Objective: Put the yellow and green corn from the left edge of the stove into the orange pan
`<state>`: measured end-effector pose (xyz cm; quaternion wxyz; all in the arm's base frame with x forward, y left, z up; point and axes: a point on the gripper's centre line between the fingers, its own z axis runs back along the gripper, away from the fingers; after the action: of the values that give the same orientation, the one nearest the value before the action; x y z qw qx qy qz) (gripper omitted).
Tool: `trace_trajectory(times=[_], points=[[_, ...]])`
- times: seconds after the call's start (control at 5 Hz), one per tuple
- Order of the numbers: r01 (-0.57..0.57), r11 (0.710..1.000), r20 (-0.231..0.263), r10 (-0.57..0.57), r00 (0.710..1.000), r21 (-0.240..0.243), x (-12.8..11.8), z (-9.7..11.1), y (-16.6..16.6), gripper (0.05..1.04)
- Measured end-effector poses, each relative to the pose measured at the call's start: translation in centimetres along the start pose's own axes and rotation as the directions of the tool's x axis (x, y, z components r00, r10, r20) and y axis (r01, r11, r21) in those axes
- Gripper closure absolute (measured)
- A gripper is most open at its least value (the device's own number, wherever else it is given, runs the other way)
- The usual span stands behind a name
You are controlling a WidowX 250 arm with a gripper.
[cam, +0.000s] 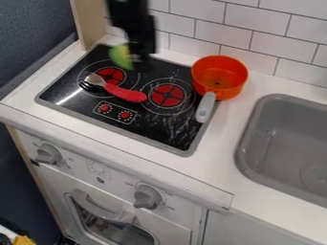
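My gripper hangs over the back left of the black stove top, shut on a green, rounded piece with a paler edge. Both look blurred. Below them, a utensil with a red handle and a metal head lies across the stove, its head to the left near the rear left burner. An orange pot with a grey handle stands at the stove's back right corner, the handle pointing toward the front.
A grey sink is set into the white counter at the right. White wall tiles rise behind. Grey knobs and an oven door are on the front face below the stove.
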<state>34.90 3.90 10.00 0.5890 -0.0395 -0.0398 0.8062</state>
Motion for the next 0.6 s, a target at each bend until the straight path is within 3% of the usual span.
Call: trace_trajectory(times=[0.2, 0.4, 0.6], points=[[0.044, 0.999, -0.019, -0.044, 0.999, 0.01, -3.6, -0.5, -1.7, 0.362], [0.049, 0.999, -0.054, -0.048, 0.997, 0.011, -5.2, -1.0, -3.2, 0.362], [0.072, 0.997, -0.035, -0.071, 0.997, 0.025, -6.7, -2.2, -4.2, 0.362]])
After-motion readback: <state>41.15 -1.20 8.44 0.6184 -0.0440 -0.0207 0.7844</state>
